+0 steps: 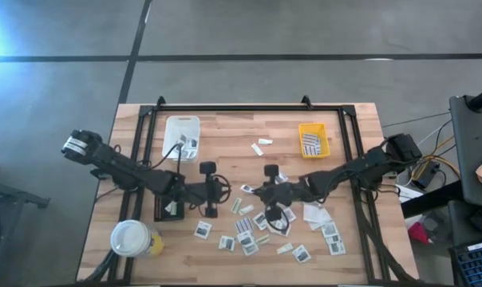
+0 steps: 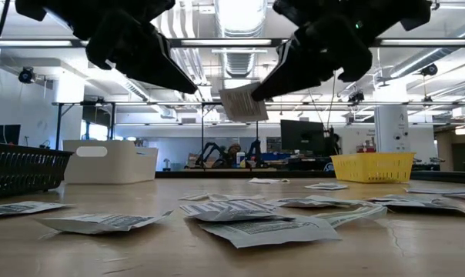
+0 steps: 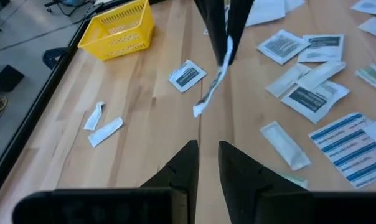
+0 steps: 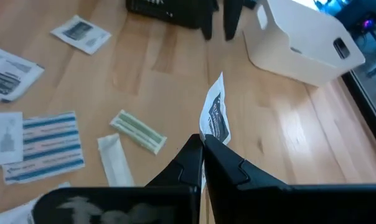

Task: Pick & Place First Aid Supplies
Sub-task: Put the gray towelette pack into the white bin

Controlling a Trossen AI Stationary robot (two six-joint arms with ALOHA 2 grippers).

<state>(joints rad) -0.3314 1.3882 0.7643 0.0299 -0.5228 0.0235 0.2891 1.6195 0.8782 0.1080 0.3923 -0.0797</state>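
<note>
Right gripper (image 4: 202,144) is above the middle of the wooden table (image 1: 225,135), fingers pressed together on the edge of one small white packet (image 4: 214,115) with dark print. The packet stands up from the fingertips, clear of the tabletop; in the low view it hangs in the air between the two arms (image 2: 244,104).

Left gripper (image 3: 207,149) faces the right one across a short gap, near but not touching the packet. Its fingers stand slightly apart with only a narrow slit between them, and nothing is in them.

The rest of the packets (image 1: 253,227) lie loose on the front half of the table, mostly below and to the right-arm side of the grippers: flat white ones with grey patches, a blue-striped one (image 4: 48,146), and a greenish strip (image 4: 138,132).

Yellow tray (image 1: 313,139) sits at the back on the right-arm side and holds a few packets. White tray (image 1: 182,135) sits at the back on the left-arm side. A yellow cup (image 1: 135,238) with a white lid stands at the front left corner.
</note>
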